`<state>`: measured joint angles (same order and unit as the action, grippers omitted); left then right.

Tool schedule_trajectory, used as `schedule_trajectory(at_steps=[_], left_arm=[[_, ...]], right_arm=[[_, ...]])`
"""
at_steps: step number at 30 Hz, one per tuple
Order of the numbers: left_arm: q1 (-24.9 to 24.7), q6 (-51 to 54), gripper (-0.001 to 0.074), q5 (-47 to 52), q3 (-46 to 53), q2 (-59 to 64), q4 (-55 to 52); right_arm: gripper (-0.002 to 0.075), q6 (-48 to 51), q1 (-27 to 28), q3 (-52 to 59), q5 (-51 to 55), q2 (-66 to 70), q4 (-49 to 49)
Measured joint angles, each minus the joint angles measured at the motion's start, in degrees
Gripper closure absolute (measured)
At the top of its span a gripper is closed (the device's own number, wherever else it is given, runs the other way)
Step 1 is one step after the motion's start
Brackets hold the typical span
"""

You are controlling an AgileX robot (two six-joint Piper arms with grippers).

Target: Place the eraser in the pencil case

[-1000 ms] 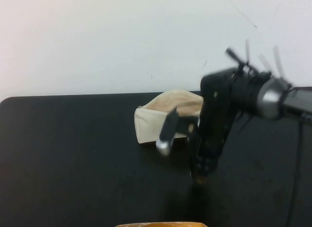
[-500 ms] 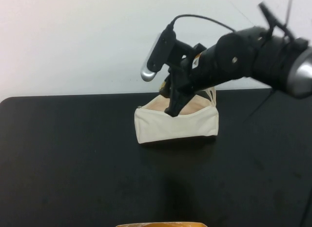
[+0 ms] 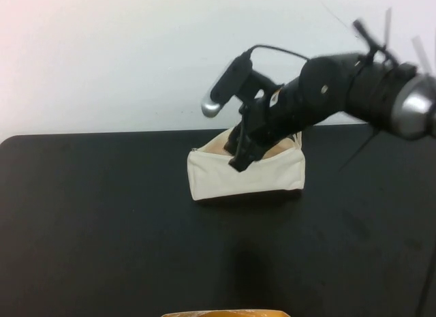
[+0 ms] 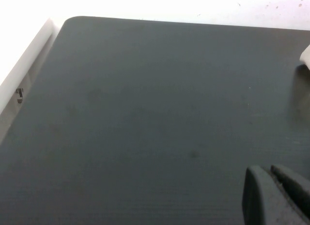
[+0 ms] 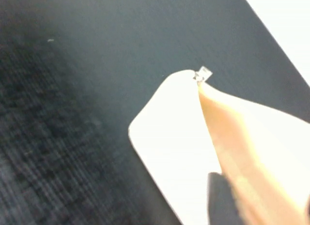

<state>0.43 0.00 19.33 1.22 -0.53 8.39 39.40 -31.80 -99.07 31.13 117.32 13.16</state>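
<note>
The cream pencil case stands on the black table near its back edge, with its top open and a tan lining showing. My right gripper reaches down from the right and its tip is at the case's open top. The right wrist view looks down on the case's corner, its zip end and the tan inside. The eraser is hidden. My left gripper is shut and empty, low over bare table, and a white edge of the case shows far from it.
A tan-orange thing pokes in at the table's front edge. A white wall runs behind the table. The right arm's cable arcs above the case.
One second ago my right gripper pointed down at the table in front of the case. It then swung up over the case and has now dipped slightly lower to its open top.
</note>
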Motion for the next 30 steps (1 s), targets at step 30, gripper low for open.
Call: schedule_trajectory(at_steps=[30], left_arm=[[0.0, 0.0, 0.0737, 0.0, 0.0, 0.0, 0.0]], right_arm=[[0.0726, -13.4, 1.3, 70.5, -9.7, -88.1, -7.1]])
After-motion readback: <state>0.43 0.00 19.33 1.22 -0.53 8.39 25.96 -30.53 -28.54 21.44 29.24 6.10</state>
